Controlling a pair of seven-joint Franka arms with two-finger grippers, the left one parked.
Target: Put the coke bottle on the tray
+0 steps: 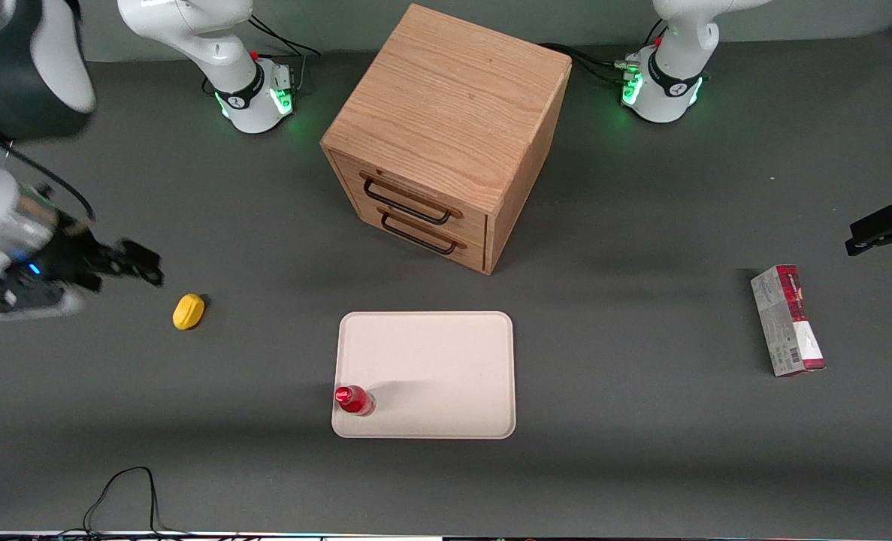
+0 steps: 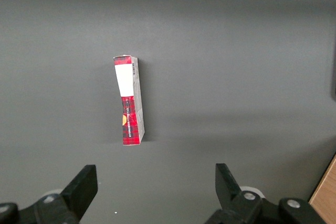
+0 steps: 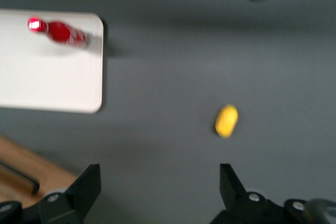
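- Gripper (image 1: 141, 263): the right arm's gripper hangs over bare table (image 1: 641, 466) at the working arm's end. In the right wrist view its fingers (image 3: 86, 187) stand wide apart with nothing between them.
- Nearest object: a small yellow object (image 1: 188, 311) lies on the table just beside the gripper, a little nearer the front camera, and is not part of the task.
- Coke bottle (image 1: 354, 400): it stands upright on the tray (image 1: 446, 353), in the corner closest to the gripper's end and to the front camera, well apart from the gripper. Judged from this, the placement looks complete.
- Handling: the bottle is small, likely light and stiff, with a smooth and probably slippery wall. If regrasped, take it across the body just below the narrow neck; a push high on the cap would likely tip it.
- Edges: the bottle sits close to the low raised rim, so little margin remains there. The rest of the tray is open.
- Open room: table between gripper and tray holds only the yellow object.
- Farther off: the wooden cabinet (image 1: 446, 143) stands farther from the front camera than the tray. A red-and-grey carton (image 1: 787, 319) lies toward the parked arm's end.
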